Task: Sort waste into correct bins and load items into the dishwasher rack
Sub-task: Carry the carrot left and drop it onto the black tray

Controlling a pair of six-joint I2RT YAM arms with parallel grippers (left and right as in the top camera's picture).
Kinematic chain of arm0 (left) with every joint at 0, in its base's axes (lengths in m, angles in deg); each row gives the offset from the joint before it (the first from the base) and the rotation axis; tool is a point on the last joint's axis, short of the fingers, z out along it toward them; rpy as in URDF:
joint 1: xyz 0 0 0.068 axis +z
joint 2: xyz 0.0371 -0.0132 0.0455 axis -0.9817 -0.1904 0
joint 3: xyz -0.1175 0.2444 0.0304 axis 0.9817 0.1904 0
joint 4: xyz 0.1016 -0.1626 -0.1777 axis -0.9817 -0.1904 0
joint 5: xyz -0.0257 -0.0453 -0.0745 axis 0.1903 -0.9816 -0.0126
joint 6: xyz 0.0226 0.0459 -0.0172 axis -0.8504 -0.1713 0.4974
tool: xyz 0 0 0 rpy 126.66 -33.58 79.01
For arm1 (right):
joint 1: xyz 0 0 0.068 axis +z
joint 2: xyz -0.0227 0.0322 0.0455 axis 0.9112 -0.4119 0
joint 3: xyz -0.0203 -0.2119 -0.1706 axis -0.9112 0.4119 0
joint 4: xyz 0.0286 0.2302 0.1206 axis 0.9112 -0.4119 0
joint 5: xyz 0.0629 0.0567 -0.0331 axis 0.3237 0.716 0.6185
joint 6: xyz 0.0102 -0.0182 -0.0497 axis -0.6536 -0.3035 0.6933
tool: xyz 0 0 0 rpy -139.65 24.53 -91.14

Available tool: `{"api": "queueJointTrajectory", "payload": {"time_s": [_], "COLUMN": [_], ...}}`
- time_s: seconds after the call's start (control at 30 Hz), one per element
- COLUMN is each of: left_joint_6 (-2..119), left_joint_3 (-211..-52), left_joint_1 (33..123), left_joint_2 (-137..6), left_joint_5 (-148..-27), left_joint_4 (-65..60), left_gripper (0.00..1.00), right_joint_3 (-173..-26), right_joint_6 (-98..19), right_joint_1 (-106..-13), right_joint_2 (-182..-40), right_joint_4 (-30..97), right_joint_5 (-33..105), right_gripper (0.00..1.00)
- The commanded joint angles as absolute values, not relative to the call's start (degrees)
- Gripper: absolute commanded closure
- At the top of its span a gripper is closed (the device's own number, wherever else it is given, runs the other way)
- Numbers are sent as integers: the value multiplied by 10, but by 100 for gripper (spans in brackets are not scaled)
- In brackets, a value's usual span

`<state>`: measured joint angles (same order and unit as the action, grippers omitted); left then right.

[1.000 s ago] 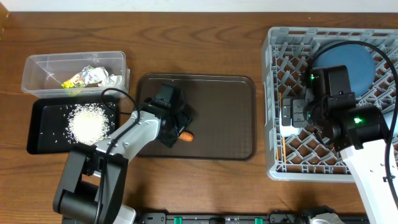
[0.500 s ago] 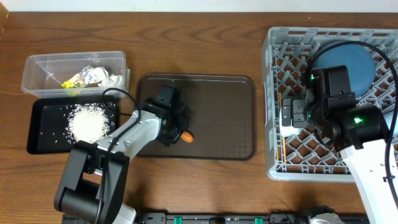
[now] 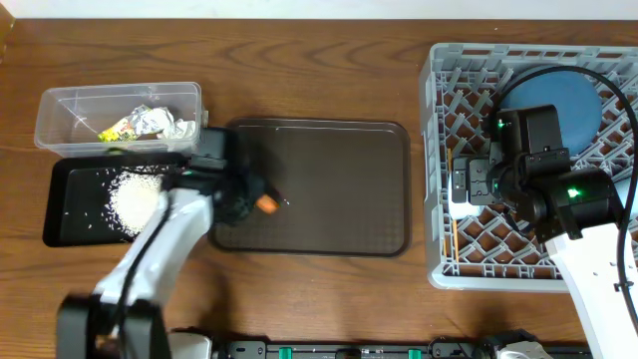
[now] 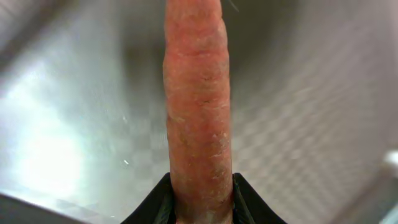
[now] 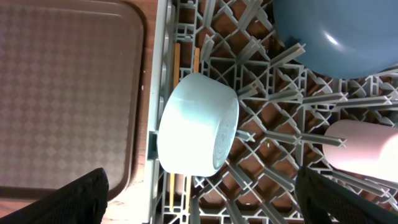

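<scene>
My left gripper (image 3: 251, 201) is shut on the small orange carrot (image 3: 266, 204) and holds it over the left part of the brown serving tray. In the left wrist view the carrot (image 4: 198, 93) sticks out from between the fingers (image 4: 200, 202). The black tray (image 3: 62, 204) holds the rice heap (image 3: 135, 196). The clear tub (image 3: 60, 112) holds the yellow wrapper (image 3: 117, 130) and a tissue wad (image 3: 161, 123). My right gripper (image 5: 211, 208) is open above the grey rack (image 3: 439, 150), over a light-blue cup (image 5: 199, 124) on its side. The blue dish (image 5: 336, 37), the pink cup (image 5: 360, 146) and chopsticks (image 5: 171, 190) lie in the rack.
The brown serving tray (image 3: 339, 189) lies mid-table between the bins and the rack. The blue dish (image 3: 573, 95) leans in the rack's far corner. The right arm covers much of the rack's middle in the overhead view.
My left gripper has lifted the carrot and carried it left, from the tray's middle-left to near its left edge. The right arm has not moved.
</scene>
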<state>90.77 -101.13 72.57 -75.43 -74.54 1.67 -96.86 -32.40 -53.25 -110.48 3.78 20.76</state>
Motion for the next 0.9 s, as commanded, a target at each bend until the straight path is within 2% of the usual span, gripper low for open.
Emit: {"api": "queueJointTrajectory", "payload": {"time_s": [0.0,0.2,0.5,0.87], "left_joint_6": [837,808,808,808], "left_joint_3": [-1013,-1013,-1012,-1012], "left_joint_1": [786,908,1067,1149], "left_joint_2": [-688,-647,-697,-826], "left_joint_5": [-711,-679,-635,-635], "left_joint_4": [0,-8,17,66], "left_gripper": [75,75,74,74], "right_joint_3": [-967,-967,-967,-967], "right_joint_6": [-315,-315,-315,-316], "right_joint_1": [-538,-538,-538,-538], "right_joint_2": [-1099,-1099,-1099,-1099], "right_joint_4": [37,37,33,33], "right_joint_5": [205,205,205,205], "right_gripper": [5,5,5,5]}}
